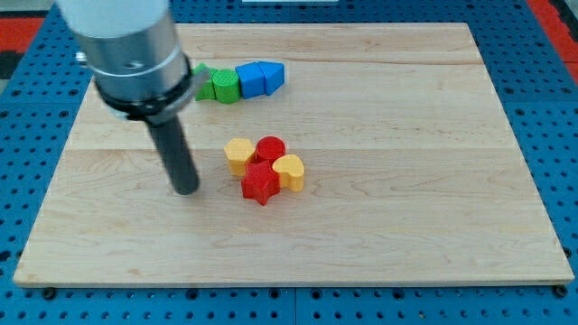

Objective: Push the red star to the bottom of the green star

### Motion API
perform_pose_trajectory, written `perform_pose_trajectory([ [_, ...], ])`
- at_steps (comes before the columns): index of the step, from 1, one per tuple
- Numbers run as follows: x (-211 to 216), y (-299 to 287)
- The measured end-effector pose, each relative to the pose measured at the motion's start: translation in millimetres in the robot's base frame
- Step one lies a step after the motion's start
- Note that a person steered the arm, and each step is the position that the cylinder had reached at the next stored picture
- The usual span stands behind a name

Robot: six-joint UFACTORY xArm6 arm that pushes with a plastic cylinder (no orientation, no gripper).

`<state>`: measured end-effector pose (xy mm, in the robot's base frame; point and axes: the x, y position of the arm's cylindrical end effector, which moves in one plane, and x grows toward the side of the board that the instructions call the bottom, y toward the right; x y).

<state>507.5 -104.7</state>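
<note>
The red star (260, 183) lies near the board's middle, at the bottom of a tight cluster with a red cylinder (270, 150), a yellow hexagon (239, 155) and a yellow heart (290, 170). The green star (204, 81) is at the view's upper left, partly hidden behind the arm's grey body (126, 45). My tip (186, 189) rests on the board left of the red star, about a block's width away from the cluster.
A green block (225, 87) and two blue blocks (262, 78) form a row right of the green star. The wooden board (406, 181) sits on a blue pegboard table (555, 108).
</note>
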Motion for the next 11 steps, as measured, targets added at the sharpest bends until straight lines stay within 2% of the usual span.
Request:
perform_pose_trajectory([
  [2, 54, 51],
  [3, 51, 64],
  [6, -39, 80],
  [8, -108, 67],
  [10, -127, 5],
  [11, -130, 1],
])
